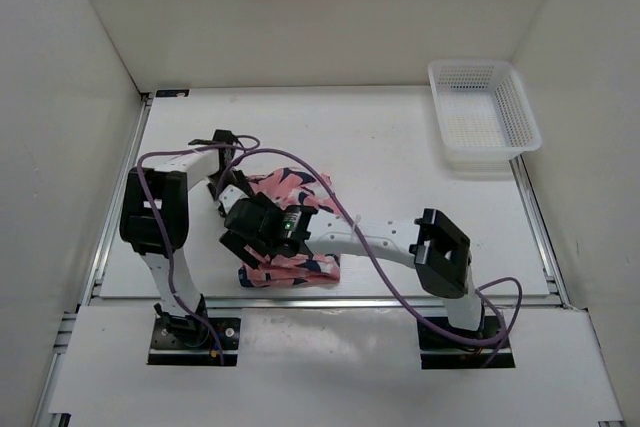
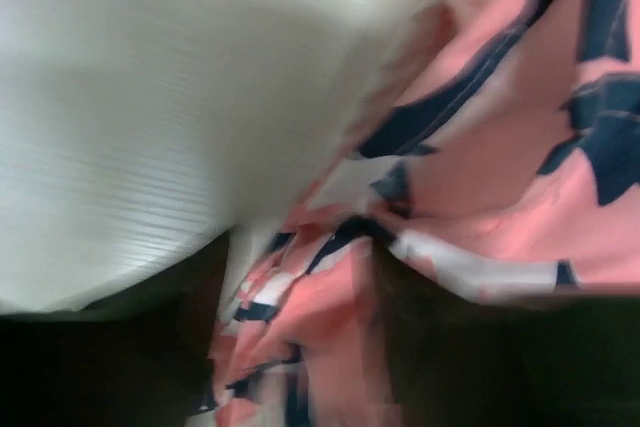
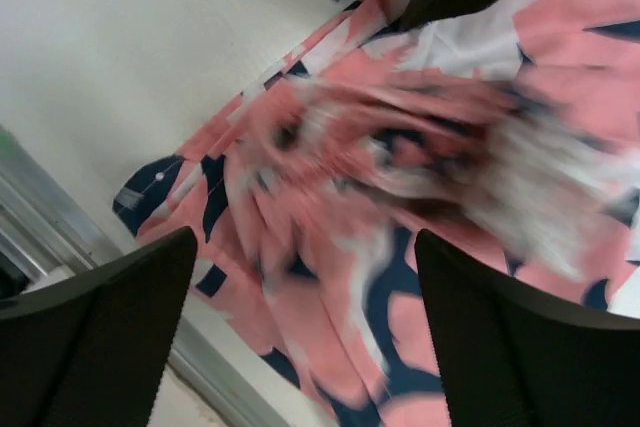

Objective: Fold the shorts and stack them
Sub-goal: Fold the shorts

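The salmon-pink shorts (image 1: 296, 187) with navy and white shapes lie bunched on the white table between the two arms. My right gripper (image 1: 243, 244) hovers over their near left part. In the right wrist view it (image 3: 305, 332) stands wide open, nothing between its fingers, with the blurred shorts (image 3: 330, 237) loose below. My left gripper (image 1: 228, 197) is at the shorts' far left edge. In the blurred left wrist view, a fold of the shorts (image 2: 500, 147) fills the gap between the dark fingers (image 2: 450, 357). They do not pinch the fold.
A white mesh basket (image 1: 527, 117) stands at the back right of the table. The metal rail of the table's front edge (image 3: 60, 237) runs close to the shorts' near side. White walls enclose the left, back and right.
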